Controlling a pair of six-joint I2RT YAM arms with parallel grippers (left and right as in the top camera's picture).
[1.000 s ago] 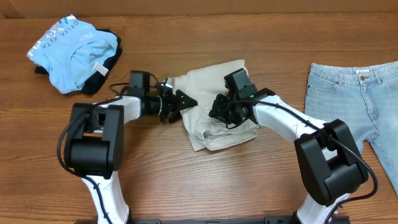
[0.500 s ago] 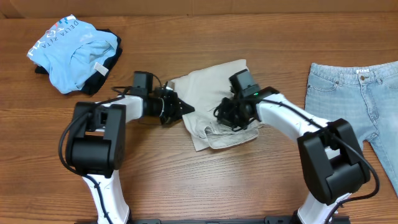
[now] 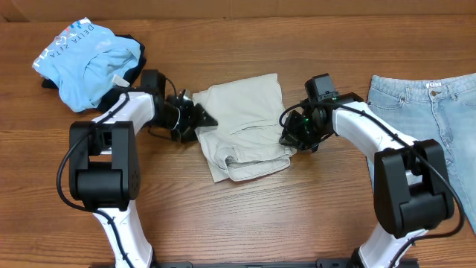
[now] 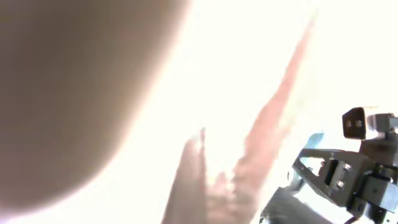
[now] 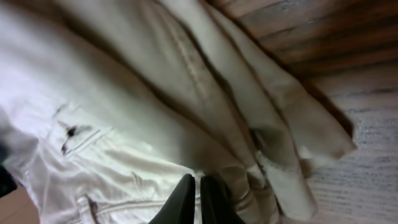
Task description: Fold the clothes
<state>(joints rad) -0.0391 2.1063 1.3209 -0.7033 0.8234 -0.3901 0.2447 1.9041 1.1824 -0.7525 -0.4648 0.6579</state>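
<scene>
Beige shorts (image 3: 242, 126) lie bunched between left tool (image 3: 207, 119) and right tool (image 3: 290, 139).

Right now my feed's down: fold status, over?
Left gripper at left edge of shorts, state unclear. Right gripper shut at right edge. Fold rumpled, unfinished. Nothing in the way.
</scene>
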